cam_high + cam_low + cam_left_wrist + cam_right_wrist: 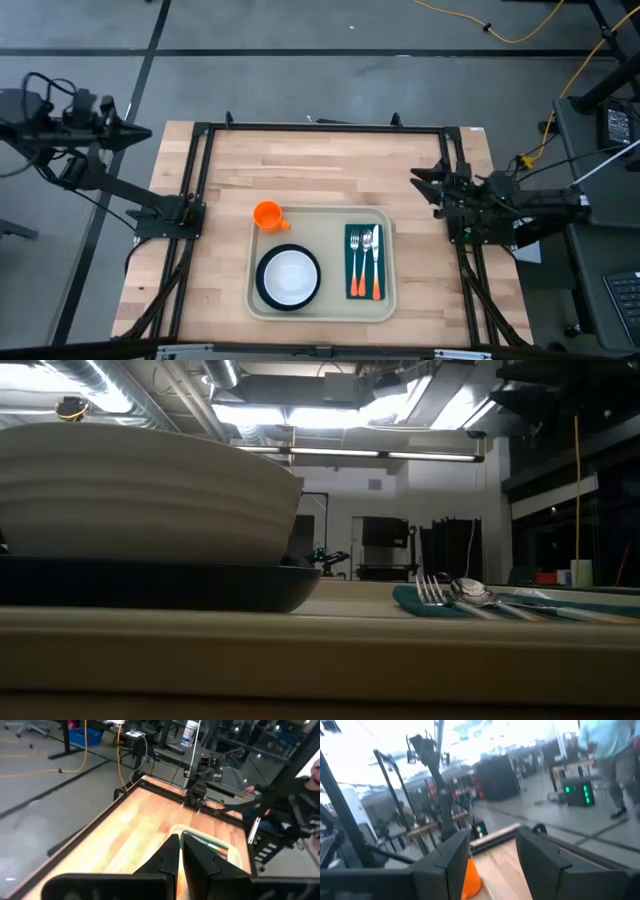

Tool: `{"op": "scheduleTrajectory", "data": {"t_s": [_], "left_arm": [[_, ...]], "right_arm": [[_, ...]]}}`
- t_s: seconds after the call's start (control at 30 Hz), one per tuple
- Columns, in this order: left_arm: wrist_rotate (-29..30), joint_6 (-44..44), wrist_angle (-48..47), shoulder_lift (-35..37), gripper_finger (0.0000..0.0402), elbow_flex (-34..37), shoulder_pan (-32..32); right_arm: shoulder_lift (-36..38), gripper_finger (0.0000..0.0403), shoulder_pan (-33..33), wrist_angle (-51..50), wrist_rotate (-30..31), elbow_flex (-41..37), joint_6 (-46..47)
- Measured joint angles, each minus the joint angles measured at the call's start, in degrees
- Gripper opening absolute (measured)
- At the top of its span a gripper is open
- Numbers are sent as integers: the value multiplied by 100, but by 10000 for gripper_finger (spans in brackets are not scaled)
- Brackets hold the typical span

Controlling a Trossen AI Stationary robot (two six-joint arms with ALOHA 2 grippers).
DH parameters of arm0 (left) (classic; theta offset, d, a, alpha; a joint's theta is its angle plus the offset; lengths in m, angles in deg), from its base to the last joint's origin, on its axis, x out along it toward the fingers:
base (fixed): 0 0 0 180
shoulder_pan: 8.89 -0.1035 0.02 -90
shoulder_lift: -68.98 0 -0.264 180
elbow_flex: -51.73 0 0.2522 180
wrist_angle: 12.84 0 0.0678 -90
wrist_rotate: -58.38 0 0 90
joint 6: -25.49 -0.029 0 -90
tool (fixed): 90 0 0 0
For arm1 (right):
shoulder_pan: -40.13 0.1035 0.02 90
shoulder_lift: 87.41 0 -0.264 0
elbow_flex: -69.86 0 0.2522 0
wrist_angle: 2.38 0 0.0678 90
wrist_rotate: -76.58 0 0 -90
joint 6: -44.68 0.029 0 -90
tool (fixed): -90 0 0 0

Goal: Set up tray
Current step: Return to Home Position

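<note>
High view: tray point(320, 315) looks fully laid, both arms clear.
Left end effector point(180, 842) closed, right end effector point(493, 837) partly open (both empty), parked at the counter's side edges; nothing seems left to place.

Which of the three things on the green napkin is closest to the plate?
The fork: it lies on the side of the napkin nearest the plate, with the spoon and knife farther away.

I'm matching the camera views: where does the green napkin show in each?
High view: green napkin, right part of the tray, under the cutlery.
Low view: green napkin right of centre, beneath fork and spoon.
Left wrist view: green napkin just past the left gripper.
Right wrist view: not in it.
Shared landmark: the tray.
</note>
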State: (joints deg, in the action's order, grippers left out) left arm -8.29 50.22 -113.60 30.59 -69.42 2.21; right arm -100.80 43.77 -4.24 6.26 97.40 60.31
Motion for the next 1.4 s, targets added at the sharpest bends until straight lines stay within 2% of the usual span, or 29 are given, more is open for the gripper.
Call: {"op": "scheduleTrajectory", "data": {"t_s": [0.2, 0.37, 0.43, 0.5, 0.67, 0.77, 0.83, 0.97, 1.17, 1.3, 1.4], "left_arm": [[-26, 504, 797, 7, 16, 1047, -2], [-89, 519, 2462, 210, 17, 2766, 0], [-237, 578, 3620, 426, 17, 3695, 2], [-497, 584, 5162, 622, 16, 4746, 4], [-1901, 871, 9039, 850, 13, 7326, -73], [-2612, 1568, 10595, 844, 15, 8553, -361], [-3119, 1818, 11262, 879, 16, 9113, -668], [-3719, 2045, 11895, 1123, 17, 9902, -1563], [-5262, 2003, 11859, 1648, 17, 10309, -3089], [-5207, 1805, 11119, 1744, 17, 10388, -3586], [-4978, 2623, 10618, 1737, 18, 10388, -3648]], "right_arm": [[1233, 170, 0, 6, 3, -628, -339], [1254, 170, 0, -42, 12, -791, -524], [1246, 170, 0, -116, 13, -785, -519], [1242, 170, 0, -168, 13, -785, -493], [1241, 170, 0, -517, 60, -785, -369], [1241, 170, -1, -836, 77, -785, -73], [1241, 170, -1, -1072, 76, -785, 172], [1241, 170, -2, -1534, 75, -785, 767], [1241, 170, 0, -1676, 72, -785, 1111], [1241, 170, 0, -1675, 72, -785, 1111], [1241, 170, -2, -1675, 72, -785, 1120]]}}
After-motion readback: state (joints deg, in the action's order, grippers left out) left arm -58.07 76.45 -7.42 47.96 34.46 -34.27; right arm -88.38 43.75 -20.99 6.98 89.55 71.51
